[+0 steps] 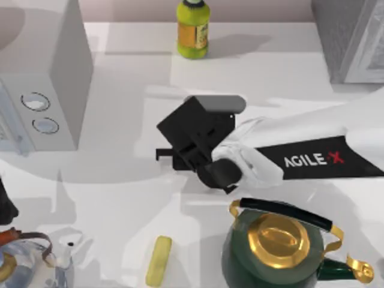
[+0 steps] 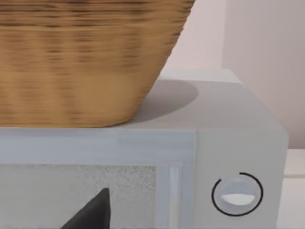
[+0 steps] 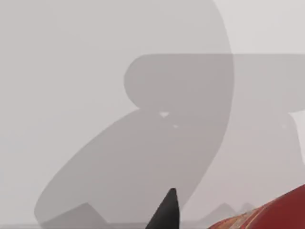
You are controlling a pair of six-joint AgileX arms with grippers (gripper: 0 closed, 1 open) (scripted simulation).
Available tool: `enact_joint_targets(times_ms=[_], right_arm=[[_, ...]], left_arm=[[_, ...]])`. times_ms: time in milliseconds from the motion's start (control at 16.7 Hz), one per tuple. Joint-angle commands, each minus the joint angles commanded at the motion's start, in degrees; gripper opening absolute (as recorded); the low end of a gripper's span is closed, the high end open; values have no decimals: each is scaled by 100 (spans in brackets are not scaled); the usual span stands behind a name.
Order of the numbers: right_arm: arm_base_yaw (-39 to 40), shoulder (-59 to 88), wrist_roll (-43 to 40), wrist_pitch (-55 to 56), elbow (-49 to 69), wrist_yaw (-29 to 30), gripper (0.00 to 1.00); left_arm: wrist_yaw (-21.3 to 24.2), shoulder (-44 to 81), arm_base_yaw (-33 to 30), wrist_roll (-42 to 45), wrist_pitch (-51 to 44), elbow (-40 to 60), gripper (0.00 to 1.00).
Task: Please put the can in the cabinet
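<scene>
Right gripper (image 1: 180,153) over mid-table seems to hold the can (image 3: 271,214) (red edge by its finger); next, carry it to the cabinet (image 1: 351,36), far right

- The small red cylindrical tin can (image 3: 274,215) shows as a curved red surface with a strip of yellow-patterned label along its edge at the corner of the right wrist view; its lid and exact pose cannot be made out.
- The large grey speckled cabinet (image 1: 345,39) with a pale framed panel door stands at the far right corner of the worktop, door closed.
</scene>
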Motion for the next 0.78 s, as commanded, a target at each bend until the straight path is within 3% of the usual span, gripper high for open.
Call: enact_joint_targets(times_ms=[300, 780], right_arm=[[0, 0, 0, 0, 0, 0, 2], [0, 0, 0, 0, 0, 0, 0]], left_arm=[[0, 0, 0, 0, 0, 0, 100], [0, 0, 0, 0, 0, 0, 100]])
